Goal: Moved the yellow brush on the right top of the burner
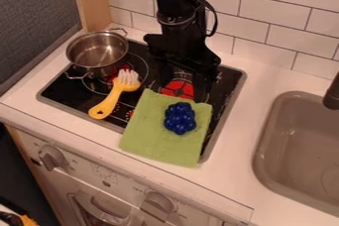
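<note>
Jaws: spread apart, nothing btwn them; black two-finger gripper (181, 89) hangs top ctr, over the right-hand red burner (177, 88).
Cloth: flat green rectangle (149, 133), just below, w/ a bumpy dark-blue toy (180, 118) on top.
Brush: yellow-handled, white-bristled (106, 106), lying left of ctr on the black stovetop (71, 92), bristles up-frame, handle end lower left.
Pot: shiny two-handled metal (98, 51), upper L.
Sink: grey-beige basin (268, 145), far R.

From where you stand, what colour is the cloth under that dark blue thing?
Light green; the cloth shows best in the camera view.
</note>
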Tool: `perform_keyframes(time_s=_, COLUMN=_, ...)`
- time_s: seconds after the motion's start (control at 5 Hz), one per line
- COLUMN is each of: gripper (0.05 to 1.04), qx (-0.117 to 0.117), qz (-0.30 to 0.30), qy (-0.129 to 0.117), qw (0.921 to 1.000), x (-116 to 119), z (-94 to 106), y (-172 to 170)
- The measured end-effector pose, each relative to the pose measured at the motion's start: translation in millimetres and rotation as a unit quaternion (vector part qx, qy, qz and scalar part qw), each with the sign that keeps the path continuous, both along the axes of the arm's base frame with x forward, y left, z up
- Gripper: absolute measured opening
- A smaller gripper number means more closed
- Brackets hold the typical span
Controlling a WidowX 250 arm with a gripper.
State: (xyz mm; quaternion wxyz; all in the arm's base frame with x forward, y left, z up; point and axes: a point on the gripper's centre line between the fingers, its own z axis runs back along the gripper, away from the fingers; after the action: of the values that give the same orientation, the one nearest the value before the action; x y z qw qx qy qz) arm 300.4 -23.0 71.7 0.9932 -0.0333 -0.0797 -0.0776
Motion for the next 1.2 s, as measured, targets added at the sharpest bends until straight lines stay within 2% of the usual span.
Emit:
perform_keyframes(time_s=0.2, gripper=1.001, qx=0.001, qz=0.001, qy=0.013, qw=0.9999, x=-4.4, z=-6.9, y=1.1)
perform_keyframes(time_s=0.4, gripper=1.001, qx=-0.004, qz=0.032, qy=-0.013, qw=0.9994, x=-13.3, z=13.1, y=20.1)
perform_keyframes(time_s=0.6, gripper=1.001, qx=-0.012, qz=0.058, qy=-0.059, qw=0.9965, x=-26.0, z=40.3, y=39.7)
perform_keyframes(time_s=0.8, gripper=1.001, qx=0.008, qz=0.059, qy=-0.041, qw=0.9974, x=-40.1, z=38.1, y=63.5)
perform_keyframes(time_s=1.0, gripper=1.001, qx=0.029, qz=0.044, qy=0.008, qw=0.9986, x=-45.7, z=12.2, y=87.8)
perform_keyframes(time_s=1.2, gripper=1.001, qx=0.043, qz=0.032, qy=0.036, qw=0.9979, x=-34.6, z=-14.7, y=106.6)
